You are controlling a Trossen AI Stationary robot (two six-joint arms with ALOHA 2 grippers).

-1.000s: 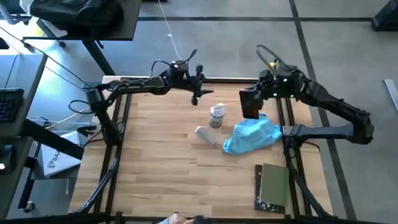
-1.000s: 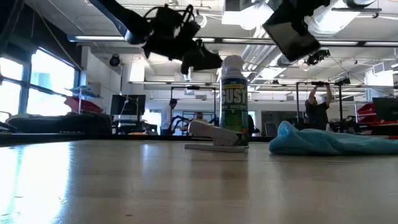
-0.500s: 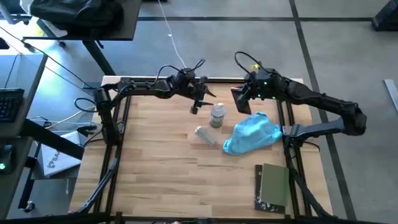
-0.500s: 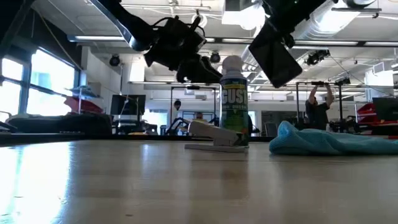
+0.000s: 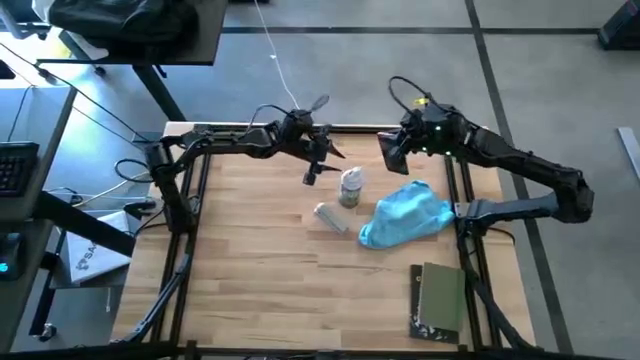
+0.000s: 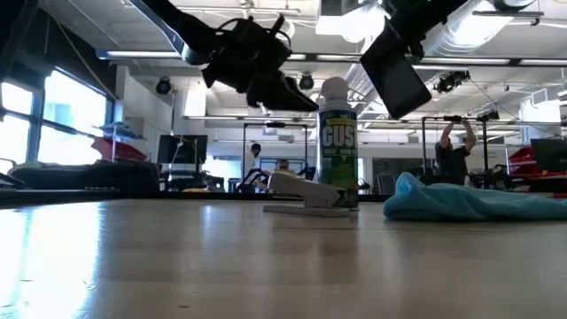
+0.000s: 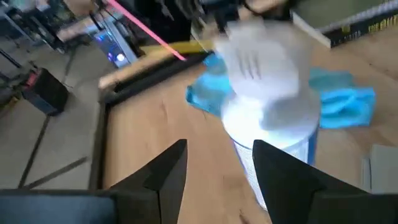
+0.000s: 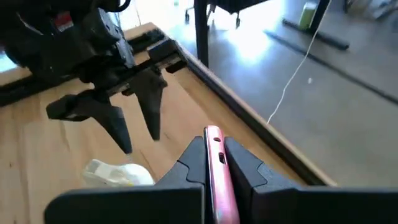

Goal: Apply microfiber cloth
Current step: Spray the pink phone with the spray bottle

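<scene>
The light-blue microfiber cloth (image 5: pixel 405 215) lies crumpled on the table at the right (image 6: pixel 469 202), touched by no gripper. Left of it a small white-capped bottle (image 5: pixel 349 187) stands upright (image 6: pixel 337 142). My left gripper (image 5: pixel 312 172) hangs open just left of the bottle's cap (image 7: pixel 267 81). My right gripper (image 8: pixel 213 146) is above the table's far right part, behind the cloth. It is shut on a flat dark slab with a pink edge (image 5: pixel 393 153), which shows tilted in the low view (image 6: pixel 396 75). My left gripper has one finger (image 7: pixel 280 168) close beside the bottle's cap; I cannot tell whether it touches. My right gripper pinches the slab between its two fingers, with the pink edge (image 8: pixel 214 158) running out between them. The fingers come from the table's right side. The slab is lifted clear and tilted.
A pale grey oblong thing (image 5: pixel 330 216) lies just in front of the bottle (image 6: pixel 306 190). A dark olive-green book (image 5: pixel 440 298) lies near the front right corner. The table's left half shows bare wood (image 5: pixel 240 240). A person stands far off in the room (image 6: pixel 454 151).
My left gripper has come down and toward the near edge, to the bottle's cap. My right gripper has carried the slab toward the table's left and far edge, and the slab has sunk and tipped more steeply. The cloth has stayed still.
</scene>
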